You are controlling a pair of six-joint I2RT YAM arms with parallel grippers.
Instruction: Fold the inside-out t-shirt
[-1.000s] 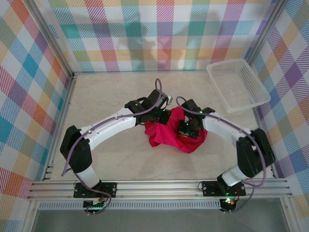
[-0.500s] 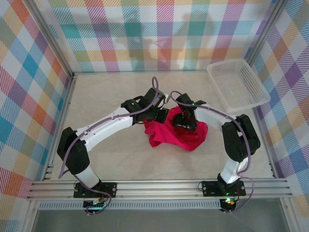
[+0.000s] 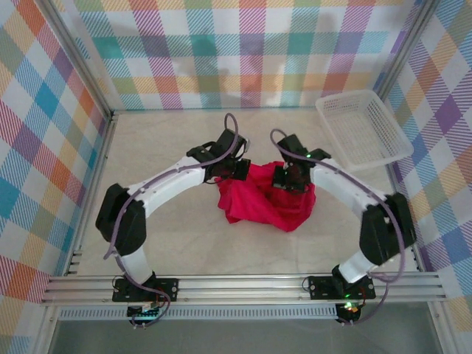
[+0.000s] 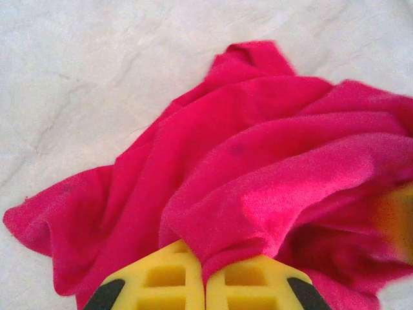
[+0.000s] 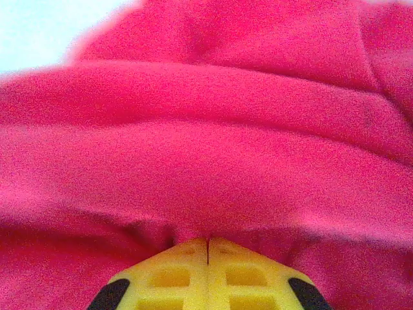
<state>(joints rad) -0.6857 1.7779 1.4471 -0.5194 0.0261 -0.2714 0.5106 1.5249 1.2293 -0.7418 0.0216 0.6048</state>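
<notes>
Loosely bunched, the inside-out t-shirt [image 3: 259, 200] lies longest left to right.

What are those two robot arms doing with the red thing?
They are working on a red t-shirt that lies in a crumpled heap on the table. The left hand and the right hand each pinch a bit of the cloth, one at each side. Nothing is folded yet. A white basket sits off to the side.
</notes>
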